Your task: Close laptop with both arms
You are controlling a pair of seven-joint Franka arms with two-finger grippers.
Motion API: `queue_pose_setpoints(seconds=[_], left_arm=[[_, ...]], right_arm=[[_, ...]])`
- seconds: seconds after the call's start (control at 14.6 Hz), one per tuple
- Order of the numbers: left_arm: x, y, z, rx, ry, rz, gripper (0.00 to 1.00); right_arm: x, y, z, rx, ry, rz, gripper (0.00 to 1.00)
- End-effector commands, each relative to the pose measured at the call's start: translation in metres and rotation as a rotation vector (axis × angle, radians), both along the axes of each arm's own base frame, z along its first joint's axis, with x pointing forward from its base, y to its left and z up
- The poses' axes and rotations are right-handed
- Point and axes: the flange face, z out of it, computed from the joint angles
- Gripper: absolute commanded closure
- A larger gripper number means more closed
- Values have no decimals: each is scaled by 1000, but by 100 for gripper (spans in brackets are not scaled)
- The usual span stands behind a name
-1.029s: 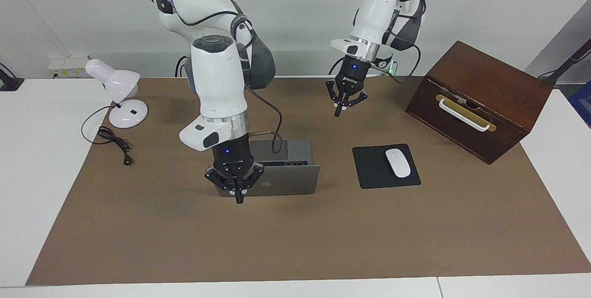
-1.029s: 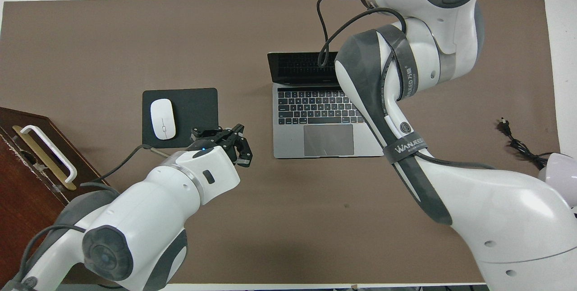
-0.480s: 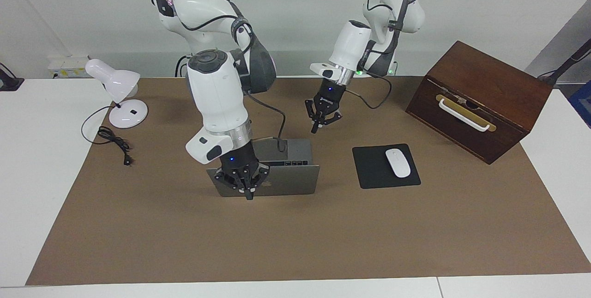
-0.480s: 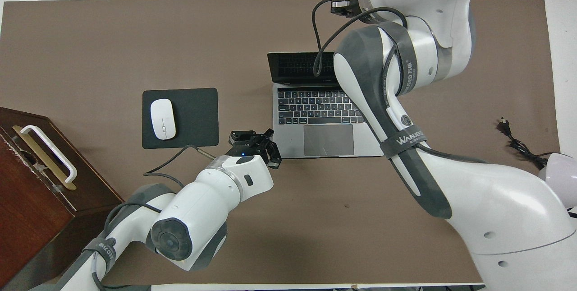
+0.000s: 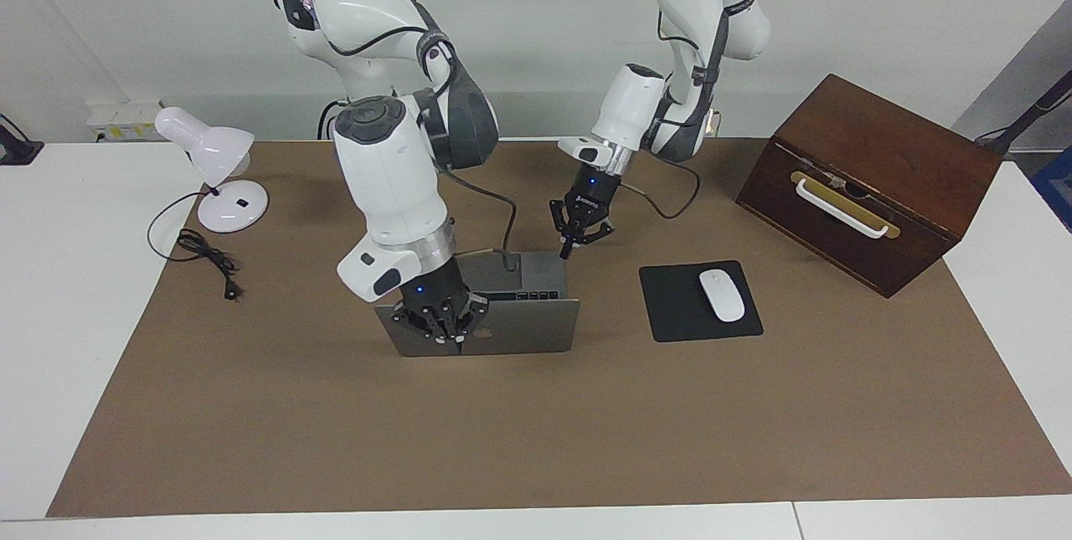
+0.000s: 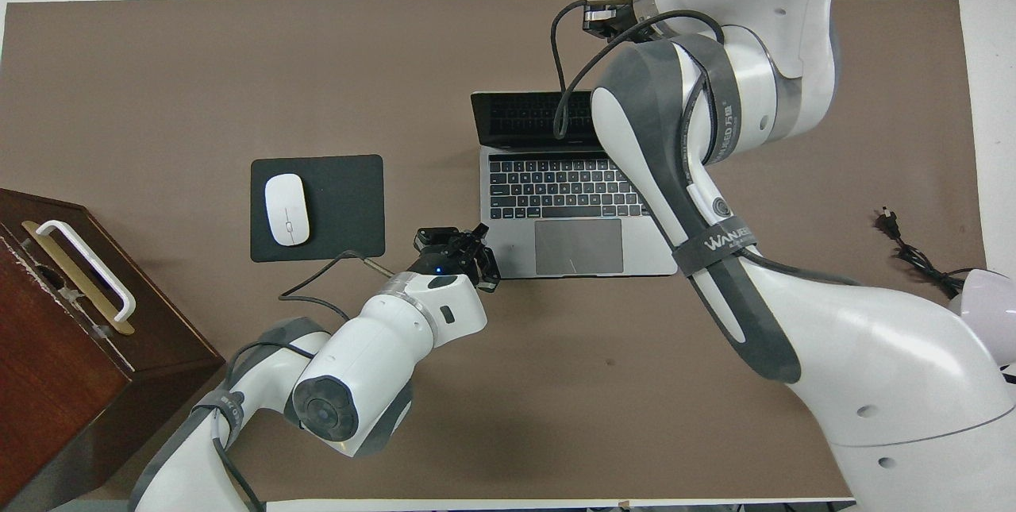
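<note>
Laptop [image 5: 502,326] open; right tool [image 5: 455,346] closed at lid, left tool [image 5: 568,251] closed at base corner.

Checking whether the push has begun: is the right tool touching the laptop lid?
Cannot tell. In the facing view the right tool overlaps the laptop lid, showing neither contact nor gap; the overhead view partly hides it under the arm.

My arms [image 5: 389,163] are showing white and grey; the laptop [image 5: 519,326] is looking silver, the mouse [image 5: 721,295] white on black.
</note>
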Motion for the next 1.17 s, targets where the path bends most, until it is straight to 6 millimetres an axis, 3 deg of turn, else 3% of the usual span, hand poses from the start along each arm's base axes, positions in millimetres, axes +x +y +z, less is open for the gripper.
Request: queue_pose_setpoints(seconds=[0.0,0.14,1.1], left_arm=[[-1,-4,-28,3,-38,-25,100],[-1,-4,-45,13,-36,-29,100],[-12,-3,-65,99,-47,-122,100]], right_arm=[[1,-2,0,22,20,-20,100],[0,-2,-1,20,30,-20,100],[-17,1,-26,129,255,-86,100]])
